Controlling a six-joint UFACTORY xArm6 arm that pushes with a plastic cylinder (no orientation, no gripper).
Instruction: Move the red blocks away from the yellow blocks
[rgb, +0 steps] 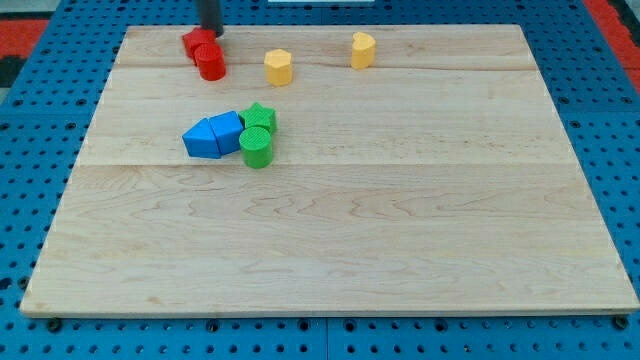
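Two red blocks touch each other near the view's top left: a flat angular red block (197, 41) and a red cylinder (210, 62) just below it. My tip (211, 32) stands at the upper right edge of the angular red block. A yellow block (278, 67) lies to the right of the red cylinder, a short gap apart. A second yellow block (362, 49) lies farther right near the top edge.
Two blue blocks (203, 138) (229, 130), a green star-like block (260, 117) and a green cylinder (256, 148) cluster left of centre. The wooden board (340, 230) lies on a blue pegboard; its top edge runs just behind the red blocks.
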